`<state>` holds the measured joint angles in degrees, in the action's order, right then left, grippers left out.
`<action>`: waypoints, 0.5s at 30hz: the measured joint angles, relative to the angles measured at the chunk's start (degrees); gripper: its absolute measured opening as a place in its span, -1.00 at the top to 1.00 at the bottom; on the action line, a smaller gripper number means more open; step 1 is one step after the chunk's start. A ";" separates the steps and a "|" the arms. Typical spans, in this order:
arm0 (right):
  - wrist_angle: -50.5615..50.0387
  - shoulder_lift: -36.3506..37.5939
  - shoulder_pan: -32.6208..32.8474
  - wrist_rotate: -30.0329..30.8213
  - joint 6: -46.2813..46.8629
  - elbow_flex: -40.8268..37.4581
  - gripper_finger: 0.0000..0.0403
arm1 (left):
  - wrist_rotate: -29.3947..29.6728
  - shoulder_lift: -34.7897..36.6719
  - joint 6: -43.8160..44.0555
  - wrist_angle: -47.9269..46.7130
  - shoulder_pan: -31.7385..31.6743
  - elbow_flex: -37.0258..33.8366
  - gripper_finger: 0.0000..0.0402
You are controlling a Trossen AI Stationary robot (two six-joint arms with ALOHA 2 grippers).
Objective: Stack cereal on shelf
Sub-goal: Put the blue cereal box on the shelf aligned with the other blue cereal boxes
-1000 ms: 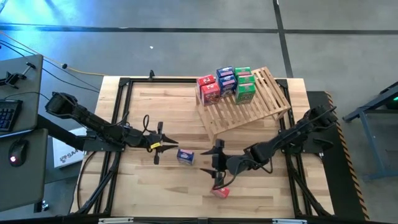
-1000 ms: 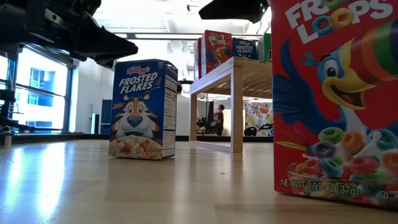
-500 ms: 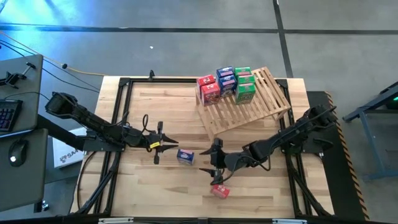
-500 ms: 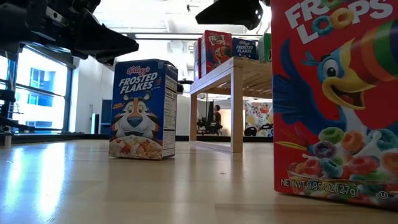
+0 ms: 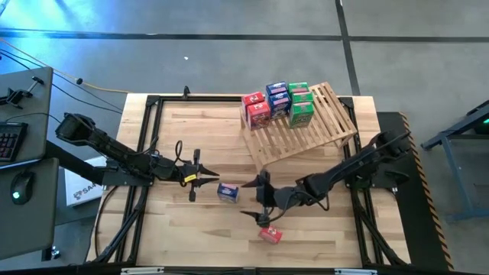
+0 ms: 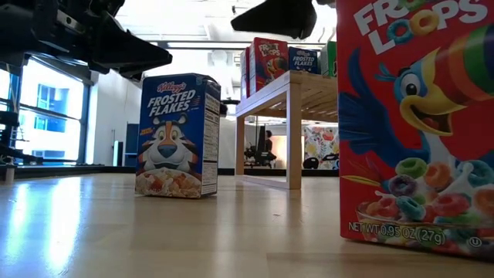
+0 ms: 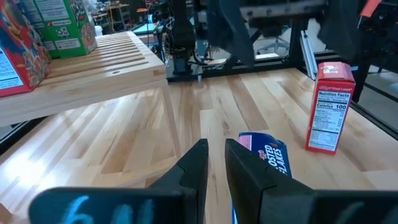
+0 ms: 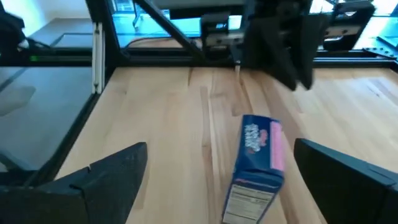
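A blue cereal box (image 5: 228,192) stands upright on the table between my two grippers; in the low view it is the blue box (image 6: 176,135). My left gripper (image 5: 208,180), shut and holding nothing, hovers just to its left. My right gripper (image 5: 256,198) is open, above the table on the box's right, and its fingers frame the blue box (image 8: 258,168) from a distance. A red cereal box (image 5: 270,234) stands by the near edge. Several boxes (image 5: 279,101) stand on the slatted shelf (image 5: 306,131) at the far right.
The shelf stands level on legs, its bare slats (image 5: 294,145) to the right of the boxes. The black frame rails (image 5: 145,137) run along the table's edges. Bare wooden tabletop (image 5: 191,229) lies at the near left. A desk with a keyboard (image 5: 11,141) stands beyond the left edge.
My right gripper has edged toward the table's left, nearer the blue box, and has turned a little about its wrist. The boxes and my left gripper have kept still.
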<state>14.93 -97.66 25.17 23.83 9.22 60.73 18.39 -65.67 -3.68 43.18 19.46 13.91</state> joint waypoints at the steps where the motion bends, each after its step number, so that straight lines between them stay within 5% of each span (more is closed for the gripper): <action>1: 1.01 -0.95 -0.04 -0.11 -0.16 0.00 -0.96 | 0.00 0.00 -0.01 -0.02 0.00 0.00 0.78; 15: 4.97 -9.48 -5.70 -3.17 2.40 3.22 -0.93 | 0.00 0.00 0.39 -0.21 0.00 0.00 0.78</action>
<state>19.90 -107.14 19.46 20.67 11.62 63.95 18.39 -65.67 -3.29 42.97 19.46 13.91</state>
